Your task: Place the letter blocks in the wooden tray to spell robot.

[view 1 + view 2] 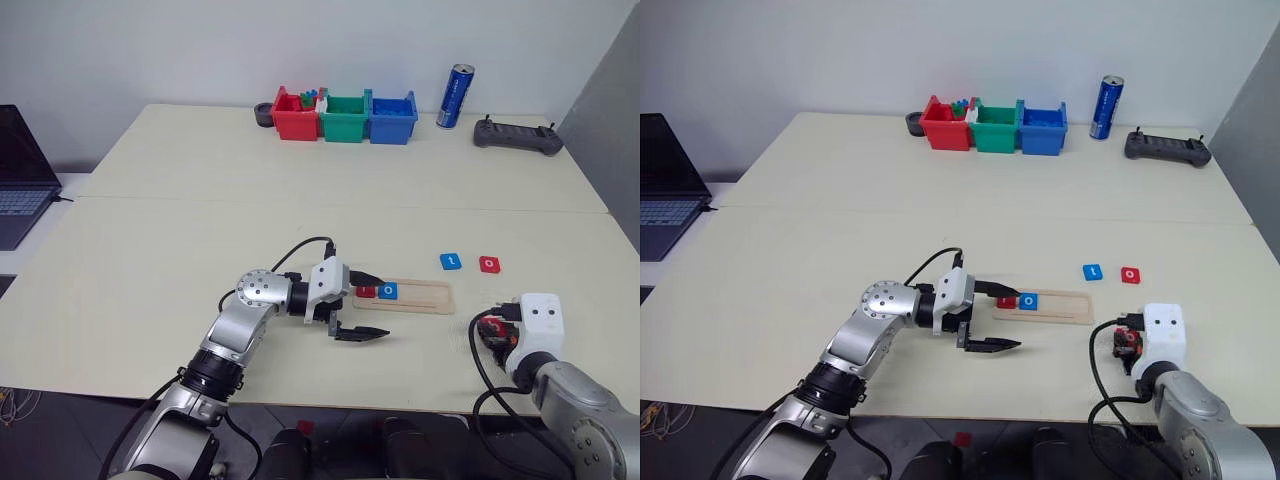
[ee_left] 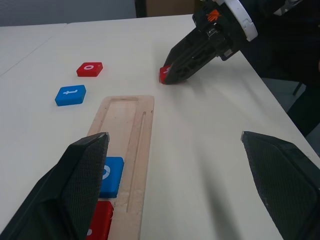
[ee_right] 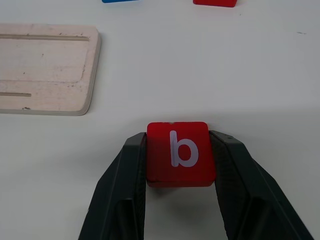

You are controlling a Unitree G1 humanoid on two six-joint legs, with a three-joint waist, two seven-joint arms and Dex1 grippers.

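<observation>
The wooden tray (image 1: 420,297) lies near the table's front edge, with a red letter block (image 1: 366,291) and a blue letter block (image 1: 388,291) side by side at its left end. My left gripper (image 1: 386,307) is open, one finger on either side of that end, touching neither block. A blue "t" block (image 1: 450,261) and a red "o" block (image 1: 489,264) rest on the table beyond the tray's right end. My right gripper (image 3: 180,142) is shut on a red "b" block (image 3: 181,152), low over the table to the right of the tray.
At the table's far side stand a red bin (image 1: 296,118), a green bin (image 1: 345,120) and a blue bin (image 1: 392,120), with a blue can (image 1: 456,97) and a black controller (image 1: 517,136) to their right. A laptop (image 1: 20,175) sits at far left.
</observation>
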